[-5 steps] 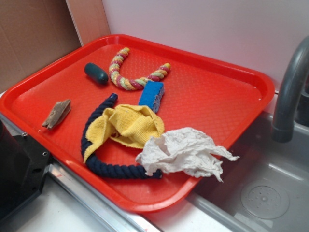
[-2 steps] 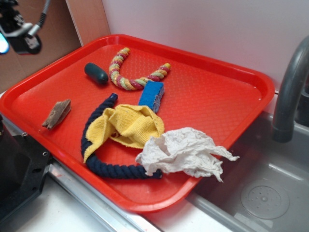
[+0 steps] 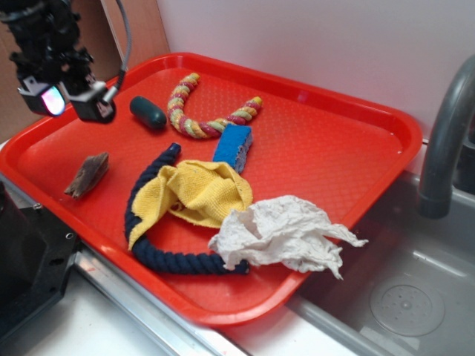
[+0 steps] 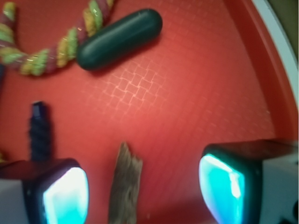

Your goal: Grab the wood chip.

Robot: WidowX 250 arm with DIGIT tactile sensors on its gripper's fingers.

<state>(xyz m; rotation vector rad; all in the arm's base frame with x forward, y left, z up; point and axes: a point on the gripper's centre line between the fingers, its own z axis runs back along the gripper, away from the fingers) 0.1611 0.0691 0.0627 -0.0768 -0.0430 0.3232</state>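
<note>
The wood chip [image 3: 87, 173] is a small brown-grey jagged wedge lying flat near the left edge of the red tray [image 3: 334, 141]. My gripper [image 3: 67, 100] hangs open above the tray's left part, higher than the chip and a little behind it. In the wrist view the chip [image 4: 125, 185] lies on the tray between my two glowing fingers, nearer the left one, and my gripper [image 4: 145, 191] touches nothing.
A dark green capsule [image 3: 148, 113] and a multicoloured rope [image 3: 208, 119] lie behind the chip. A navy rope [image 3: 152, 222], yellow cloth [image 3: 200, 191], blue sponge [image 3: 233, 144] and crumpled paper [image 3: 282, 231] lie to its right. A grey faucet [image 3: 445, 141] stands at the right.
My gripper has come in from the top left and moved right and down over the tray. The objects on the tray have not moved.
</note>
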